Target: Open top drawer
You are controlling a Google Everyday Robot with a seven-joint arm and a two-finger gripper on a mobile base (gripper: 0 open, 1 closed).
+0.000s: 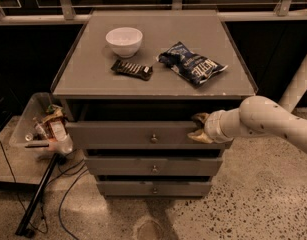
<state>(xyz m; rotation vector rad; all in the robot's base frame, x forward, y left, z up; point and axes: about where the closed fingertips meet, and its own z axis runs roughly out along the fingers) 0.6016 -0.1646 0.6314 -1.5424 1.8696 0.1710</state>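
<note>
The top drawer [118, 134] is the wide grey front just under the cabinet top, with a small round metal knob [154, 138] at its middle. It stands slightly forward of the cabinet, with a dark gap above it. My gripper [198, 128] is at the right end of this drawer front, reaching in from the right on a white arm [263, 120]. Its two tan fingers stand apart, one fingertip [199, 117] at the drawer's top edge and one lower against the front. It holds nothing that I can see.
Two lower drawers [154, 167] sit below. The cabinet top [93, 79] bears a white bowl [124, 40], a dark snack bar [132, 69] and a blue chip bag [192, 63]. A clear bin of items [43, 126], a black pole and cables stand on the floor at left.
</note>
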